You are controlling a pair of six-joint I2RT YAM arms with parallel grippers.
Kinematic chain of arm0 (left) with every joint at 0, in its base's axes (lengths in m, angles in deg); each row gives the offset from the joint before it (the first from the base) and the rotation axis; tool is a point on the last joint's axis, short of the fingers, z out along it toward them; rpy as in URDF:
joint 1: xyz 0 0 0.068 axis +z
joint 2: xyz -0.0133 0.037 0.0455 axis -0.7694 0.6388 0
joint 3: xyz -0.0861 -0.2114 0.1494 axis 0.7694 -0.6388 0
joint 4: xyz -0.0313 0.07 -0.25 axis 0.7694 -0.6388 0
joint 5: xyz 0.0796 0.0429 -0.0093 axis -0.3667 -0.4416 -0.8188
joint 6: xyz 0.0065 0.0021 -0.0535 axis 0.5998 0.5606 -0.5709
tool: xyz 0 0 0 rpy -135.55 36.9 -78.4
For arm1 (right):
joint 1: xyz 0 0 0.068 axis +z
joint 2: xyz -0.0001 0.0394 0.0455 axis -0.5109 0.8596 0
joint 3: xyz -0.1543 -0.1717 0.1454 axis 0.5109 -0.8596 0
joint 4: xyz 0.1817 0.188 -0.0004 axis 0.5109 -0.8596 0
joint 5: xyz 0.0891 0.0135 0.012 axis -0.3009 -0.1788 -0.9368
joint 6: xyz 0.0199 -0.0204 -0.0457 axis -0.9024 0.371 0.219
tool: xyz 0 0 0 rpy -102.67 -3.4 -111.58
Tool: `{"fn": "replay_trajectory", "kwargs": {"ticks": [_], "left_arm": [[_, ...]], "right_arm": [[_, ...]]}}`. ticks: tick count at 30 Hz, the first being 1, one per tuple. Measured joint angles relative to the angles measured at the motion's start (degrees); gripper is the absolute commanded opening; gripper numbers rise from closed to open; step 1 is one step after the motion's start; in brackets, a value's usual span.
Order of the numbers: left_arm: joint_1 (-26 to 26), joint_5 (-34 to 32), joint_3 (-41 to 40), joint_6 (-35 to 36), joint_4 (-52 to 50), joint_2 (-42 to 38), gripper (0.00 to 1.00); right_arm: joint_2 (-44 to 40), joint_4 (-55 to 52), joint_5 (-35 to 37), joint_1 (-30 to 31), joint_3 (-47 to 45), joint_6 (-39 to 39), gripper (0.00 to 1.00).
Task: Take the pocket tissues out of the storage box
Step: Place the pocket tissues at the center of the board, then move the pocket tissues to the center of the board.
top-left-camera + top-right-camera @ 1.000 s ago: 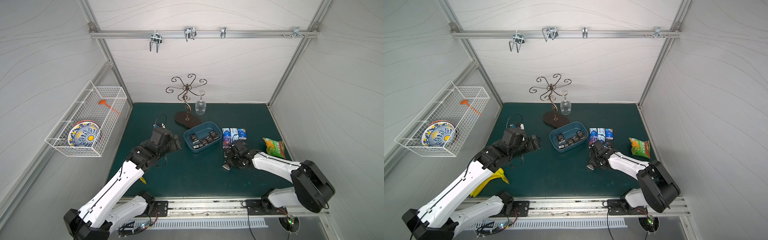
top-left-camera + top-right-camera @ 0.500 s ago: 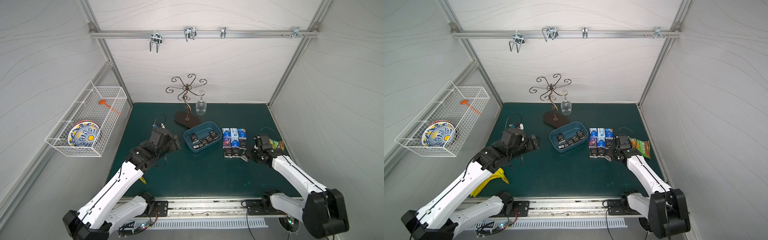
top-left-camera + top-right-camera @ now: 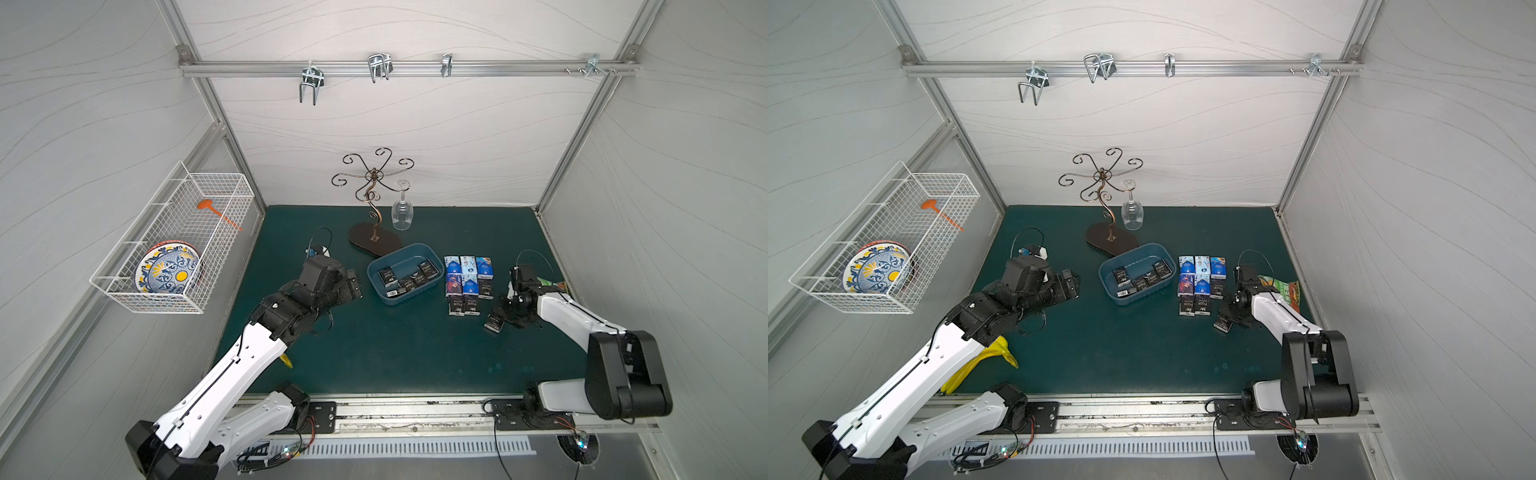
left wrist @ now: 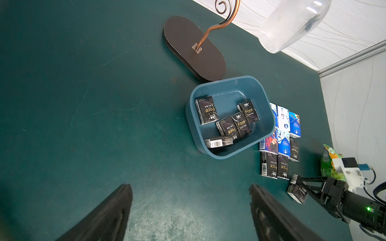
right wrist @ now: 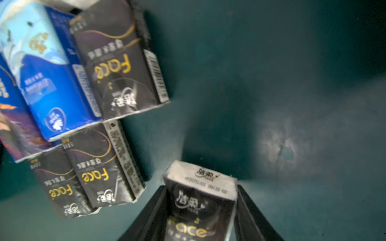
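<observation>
the right gripper (image 5: 201, 188), pinching or freeing i cannot tell, is bracketing a black pack (image 5: 200, 210) lying askew just beside the laid-out row (image 3: 471, 306).

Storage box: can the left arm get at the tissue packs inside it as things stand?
Probably yes. The left tool is open and faces the storage box; only bare mat lies between, and the pocket tissues lie uncovered.

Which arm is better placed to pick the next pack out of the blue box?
Left. The left gripper is open and empty, facing the storage box. The right gripper has a black pack between its fingers, beside the laid-out packs.
</observation>
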Motion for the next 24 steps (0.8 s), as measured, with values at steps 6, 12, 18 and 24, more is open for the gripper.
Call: {"fn": "replay_trajectory", "kwargs": {"ticks": [6,12,18,24], "left_arm": [[0.0,-0.1,0.0,0.0,0.0,0.0,0.92],[0.0,0.0,0.0,0.0,0.0,0.4,0.92],[0.0,0.0,0.0,0.0,-0.1,0.4,0.92],[0.0,-0.1,0.0,0.1,-0.2,0.1,0.92]], "right_arm": [[-0.6,0.7,-0.2,0.0,1.6,1.1,0.66],[-4.4,-0.2,-0.3,-0.5,0.9,1.2,0.67],[-5.0,-0.4,-1.3,-1.5,-1.8,0.0,0.52],[-5.6,0.2,-1.4,-1.7,-4.0,-2.5,0.4]]}}
